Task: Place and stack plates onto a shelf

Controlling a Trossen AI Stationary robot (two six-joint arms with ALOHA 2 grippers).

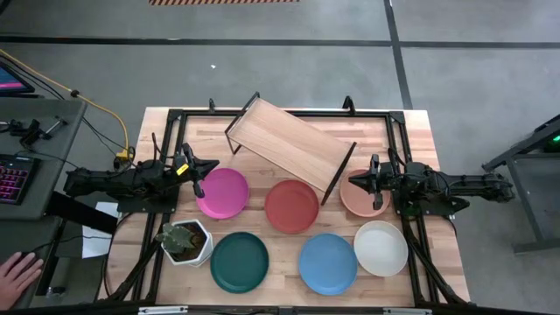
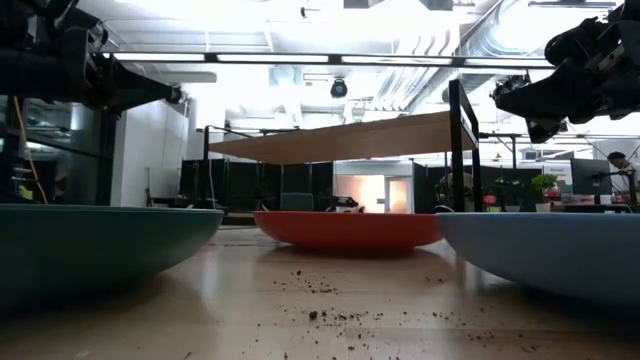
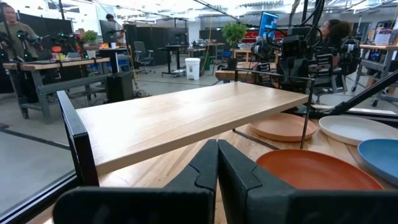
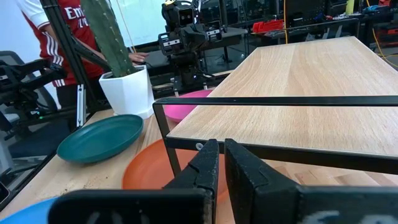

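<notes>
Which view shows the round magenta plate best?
The high view: the round magenta plate shows nearly whole, beside the left gripper. The right wrist view catches only a pink sliver behind the light wood shelf. The low and left wrist views don't show it.

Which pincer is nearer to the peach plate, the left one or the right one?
The right. The right pincer is over the peach plate, at its edge toward the shelf. The left pincer is across the table, by the magenta plate.
</notes>
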